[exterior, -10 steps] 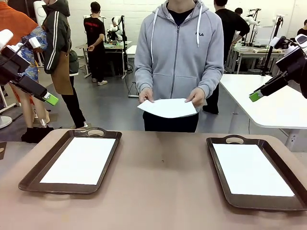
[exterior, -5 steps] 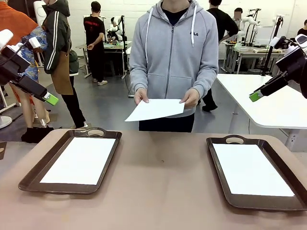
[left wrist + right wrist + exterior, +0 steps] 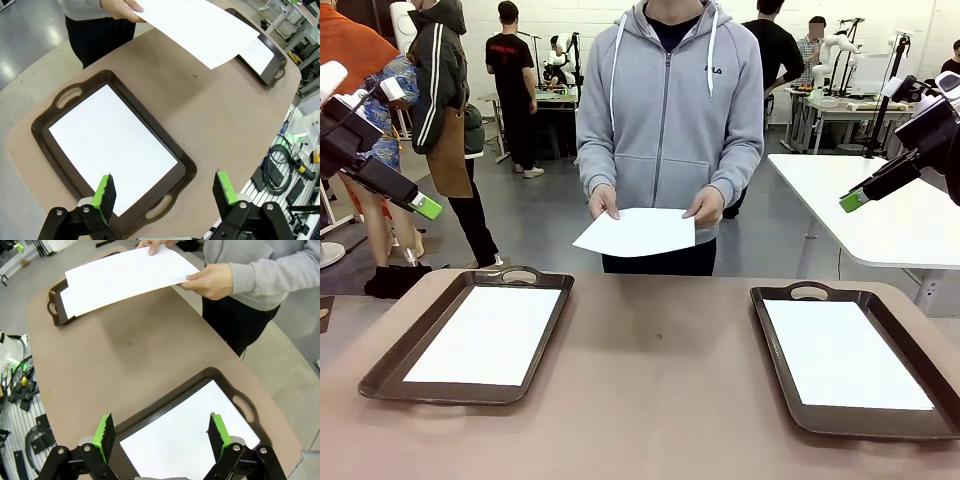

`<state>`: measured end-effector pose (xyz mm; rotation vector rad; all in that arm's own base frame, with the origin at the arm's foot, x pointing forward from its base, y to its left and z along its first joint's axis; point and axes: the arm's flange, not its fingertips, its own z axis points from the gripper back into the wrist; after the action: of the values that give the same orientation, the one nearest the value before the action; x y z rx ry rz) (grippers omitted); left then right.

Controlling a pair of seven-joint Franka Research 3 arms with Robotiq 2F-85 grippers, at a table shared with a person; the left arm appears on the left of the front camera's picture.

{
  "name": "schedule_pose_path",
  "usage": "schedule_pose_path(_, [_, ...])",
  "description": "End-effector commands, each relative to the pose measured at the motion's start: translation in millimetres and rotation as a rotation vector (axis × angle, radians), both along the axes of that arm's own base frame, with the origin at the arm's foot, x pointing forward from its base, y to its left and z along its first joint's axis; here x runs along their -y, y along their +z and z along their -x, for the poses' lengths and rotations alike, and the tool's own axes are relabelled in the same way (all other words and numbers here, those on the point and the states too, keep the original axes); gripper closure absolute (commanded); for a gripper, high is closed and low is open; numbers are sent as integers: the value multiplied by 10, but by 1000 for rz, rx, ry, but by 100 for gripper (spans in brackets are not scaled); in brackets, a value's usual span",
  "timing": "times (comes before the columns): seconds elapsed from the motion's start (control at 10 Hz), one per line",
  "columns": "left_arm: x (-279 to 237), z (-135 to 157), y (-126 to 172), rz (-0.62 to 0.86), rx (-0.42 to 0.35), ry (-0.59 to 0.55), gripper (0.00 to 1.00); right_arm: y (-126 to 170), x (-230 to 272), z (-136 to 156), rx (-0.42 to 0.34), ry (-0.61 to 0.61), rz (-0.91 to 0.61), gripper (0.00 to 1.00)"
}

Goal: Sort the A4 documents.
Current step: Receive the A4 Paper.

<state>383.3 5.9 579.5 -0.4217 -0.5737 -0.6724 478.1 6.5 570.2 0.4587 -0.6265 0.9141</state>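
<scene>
The held sheet (image 3: 638, 231) is being carried further toward the robot's left than a second ago. Both grippers, left gripper (image 3: 166, 190) and right gripper (image 3: 162, 432), are being kept wide apart, empty, above the trays (image 3: 395, 365).

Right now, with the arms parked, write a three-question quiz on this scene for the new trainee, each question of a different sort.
1. True or false: the loose white paper sheet lies flat on the brown table.
2. Multiple choice: what lies in the left dark brown handled tray? A) one white sheet B) a cable C) a cup
3. Fill in: the left tool and the right tool both stand ____, each above a tray, holding nothing.

Key:
1. False; the person's two hands hold it in the air over the table's far edge.
2. A; the right dark brown handled tray holds a white sheet too.
3. open
</scene>
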Motion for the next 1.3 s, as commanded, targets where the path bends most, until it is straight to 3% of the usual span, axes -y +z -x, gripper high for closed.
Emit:
schedule_pose_path(0.0, [-1,15,-8,3,0,-2,0,11,-11,6,2,1,-3,4])
schedule_pose_path(1.2, [-1,15,-8,3,0,-2,0,11,-11,6,2,1,-3,4])
